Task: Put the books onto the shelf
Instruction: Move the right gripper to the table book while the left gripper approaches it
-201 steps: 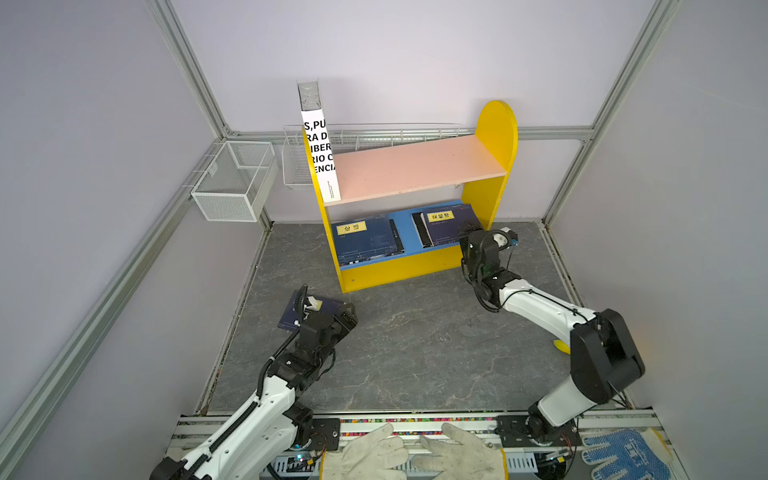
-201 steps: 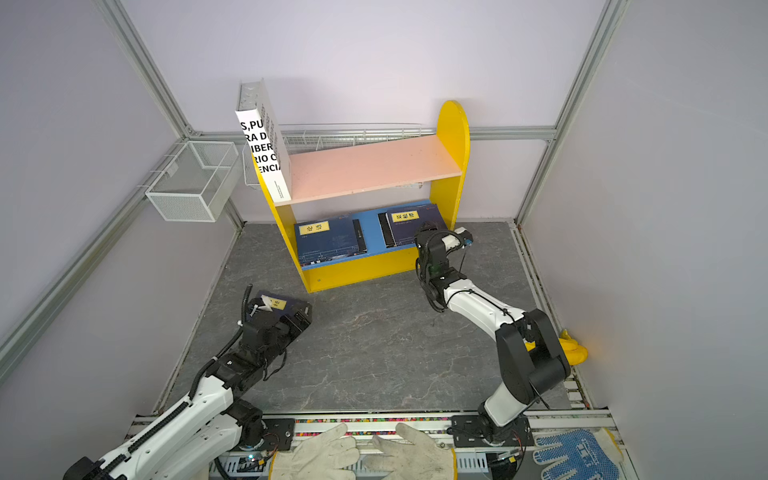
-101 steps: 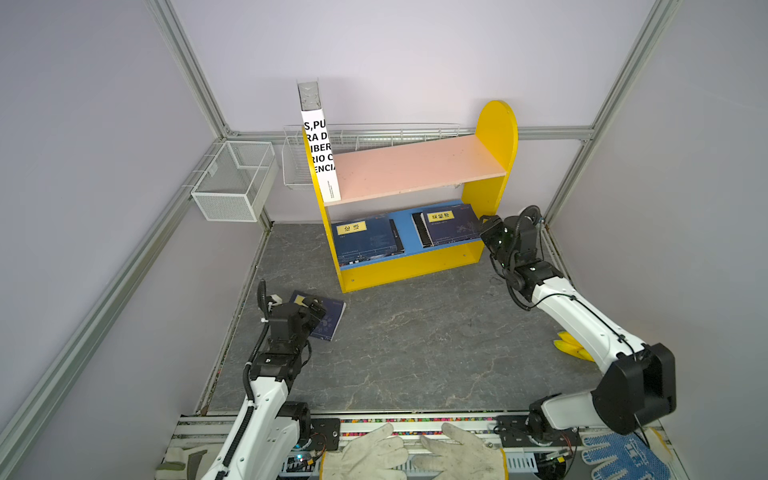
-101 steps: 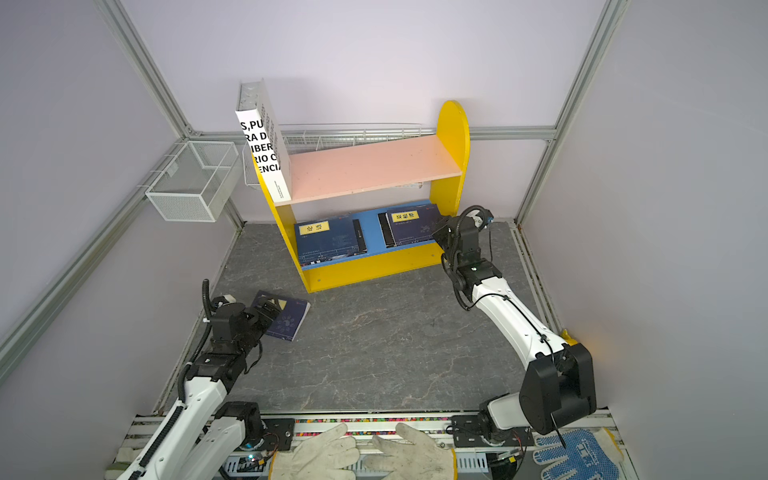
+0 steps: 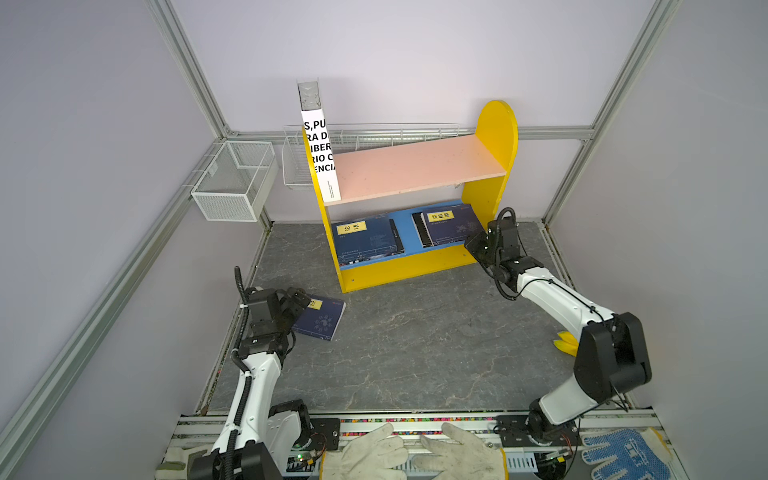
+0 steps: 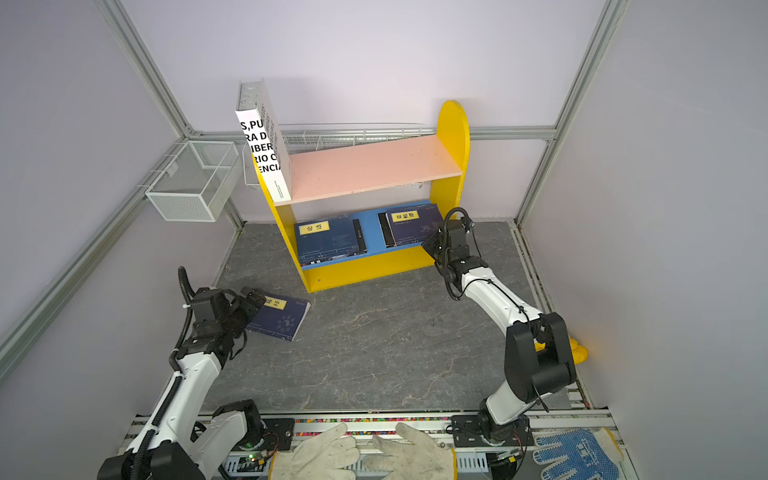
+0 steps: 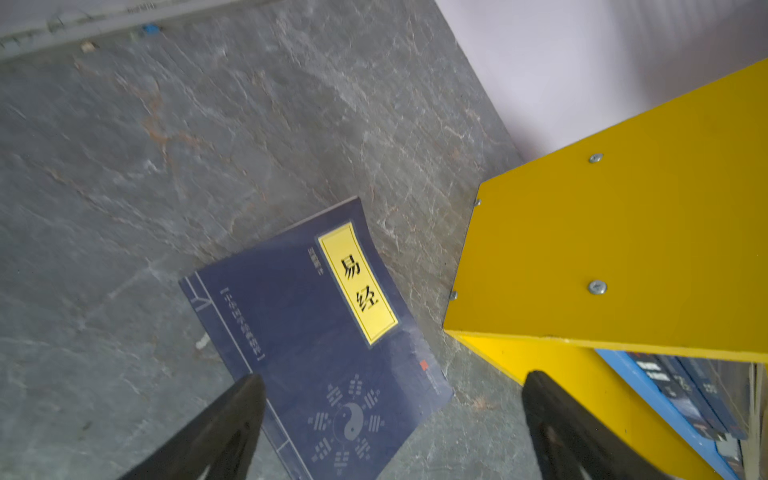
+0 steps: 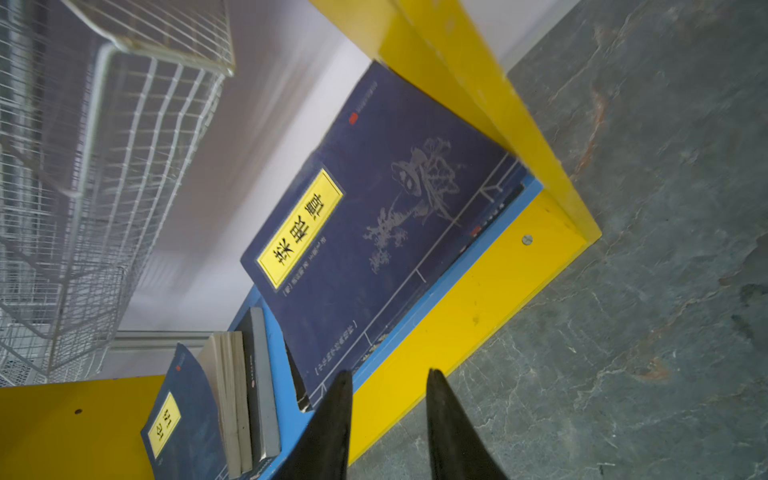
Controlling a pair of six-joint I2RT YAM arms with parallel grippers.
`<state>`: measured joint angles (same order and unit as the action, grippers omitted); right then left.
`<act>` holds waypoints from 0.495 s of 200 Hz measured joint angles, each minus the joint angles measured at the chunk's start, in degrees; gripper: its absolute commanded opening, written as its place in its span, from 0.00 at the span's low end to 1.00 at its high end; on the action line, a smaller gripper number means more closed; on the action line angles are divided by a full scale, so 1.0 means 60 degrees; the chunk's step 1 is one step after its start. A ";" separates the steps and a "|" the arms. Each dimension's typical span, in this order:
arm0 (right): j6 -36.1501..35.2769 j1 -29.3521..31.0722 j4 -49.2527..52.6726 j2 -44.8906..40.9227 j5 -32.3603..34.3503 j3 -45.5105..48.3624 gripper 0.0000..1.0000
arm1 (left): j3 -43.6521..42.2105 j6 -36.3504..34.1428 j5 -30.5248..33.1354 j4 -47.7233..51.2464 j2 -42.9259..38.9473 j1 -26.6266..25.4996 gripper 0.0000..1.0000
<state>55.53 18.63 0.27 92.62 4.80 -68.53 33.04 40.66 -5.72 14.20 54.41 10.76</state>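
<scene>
Room: pale lilac walls around a grey stone-patterned surface (image 5: 415, 361).
Shelf (image 5: 496, 124): stands at the back wall, with yellow sides, a pink upper board and a blue lower board.
White book (image 5: 320, 153): upright on the shelf's pink board, at the end away from the round-topped side.
Navy piles (image 5: 365, 241): two piles lie flat on the shelf's blue board.
Loose navy book (image 5: 322, 322): flat on the surface in front of the shelf, off the white book's end.
Left claw (image 7: 395, 376): spread wide and holding nothing, over the loose book's labelled corner; I cannot tell whether it touches.
Right claw (image 8: 388, 374): fingers narrowly apart with nothing between them, just in front of the shelf's lower board, near the round-topped side.
Wire basket (image 5: 232, 183): hangs on the wall beside the shelf.
</scene>
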 measured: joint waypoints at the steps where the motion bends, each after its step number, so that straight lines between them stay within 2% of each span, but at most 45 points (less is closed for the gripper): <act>1: 0.0015 0.0004 -0.0011 0.0004 -0.0011 0.0004 0.44 | 0.0022 -0.0011 0.0000 0.0000 0.0025 0.0029 1.00; 8: -0.0004 0.0033 -0.0120 0.0036 -0.0160 0.0047 0.52 | 0.0233 -0.0149 -0.0127 -0.0033 0.0277 0.0335 1.00; 35: -0.0299 0.0353 -0.0302 0.0011 -0.0510 0.0346 0.56 | 0.0991 -0.0382 -0.0681 -0.0062 0.1745 0.1249 0.99; 68: -0.0572 0.1290 -0.0295 0.0015 -0.1140 0.0936 0.63 | 0.1588 -0.0623 -0.0922 0.0295 0.3432 0.1326 0.99; 99: -0.0608 0.2269 -0.0455 0.0255 -0.1894 0.1523 0.67 | 0.1770 -0.0801 -0.0991 0.0382 0.4047 0.1417 0.99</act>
<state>51.88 32.25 -2.46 94.15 -6.57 -59.40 43.66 35.86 -11.66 16.49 78.70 19.27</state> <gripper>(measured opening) 0.657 0.986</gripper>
